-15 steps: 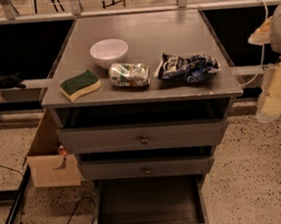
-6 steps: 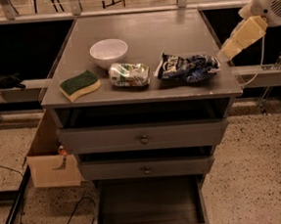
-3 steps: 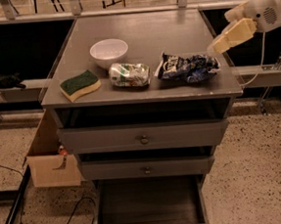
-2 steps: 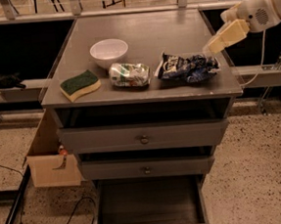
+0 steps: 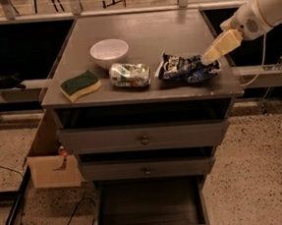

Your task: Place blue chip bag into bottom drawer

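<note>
End effector (image 5: pixel 210 56) is over at the right side of the frame, with its tip a little above the right-hand end of the blue chip bag (image 5: pixel 184 67), not touching it yet. Honestly can't tell whether it's open or closed, it just reads as one pale wedge from here. Nothing looks gripped yet imo. The bag lies flat on the table (image 5: pixel 143 28) near the front right edge. The bottom drawer (image 5: pixel 149 207) is pulled out at the bottom centre of the frame.

Stuff I'd worry about:

- The approach is low and from the side. With crinkly foil on a smooth top, a push instead of a pinch could just slide the bag left into the green-and-white packet (image 5: pixel 129 74) sitting just beside it.
- If it only catches a corner of foil, the bag could slip out or swing loose on the way down.
- The bag is close to the front edge, so a bad nudge might tip it off onto the floor instead.
- The open drawer sits below the two knobbed drawers (image 5: pixel 144 140), so the release has to happen out front and low. Let go too early and it probably hits the drawer front or the floor.
</note>
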You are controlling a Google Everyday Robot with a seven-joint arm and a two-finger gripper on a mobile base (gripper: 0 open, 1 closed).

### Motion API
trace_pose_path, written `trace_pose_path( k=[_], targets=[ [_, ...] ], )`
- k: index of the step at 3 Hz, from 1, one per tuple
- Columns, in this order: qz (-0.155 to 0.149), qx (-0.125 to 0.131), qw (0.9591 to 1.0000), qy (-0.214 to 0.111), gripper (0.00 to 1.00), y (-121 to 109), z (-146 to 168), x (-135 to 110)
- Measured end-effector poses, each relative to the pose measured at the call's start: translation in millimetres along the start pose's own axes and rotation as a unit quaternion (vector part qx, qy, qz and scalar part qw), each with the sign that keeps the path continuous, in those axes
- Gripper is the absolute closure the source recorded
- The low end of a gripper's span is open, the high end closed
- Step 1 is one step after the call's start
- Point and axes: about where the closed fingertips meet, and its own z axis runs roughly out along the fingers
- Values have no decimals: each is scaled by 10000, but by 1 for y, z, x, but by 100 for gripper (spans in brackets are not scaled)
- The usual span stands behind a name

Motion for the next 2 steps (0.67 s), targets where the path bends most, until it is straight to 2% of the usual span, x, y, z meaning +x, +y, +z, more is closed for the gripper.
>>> trace_pose_path(
  k=[2],
  targets=[
    [92,22,9996,257,0,3,12,22]
  ],
)
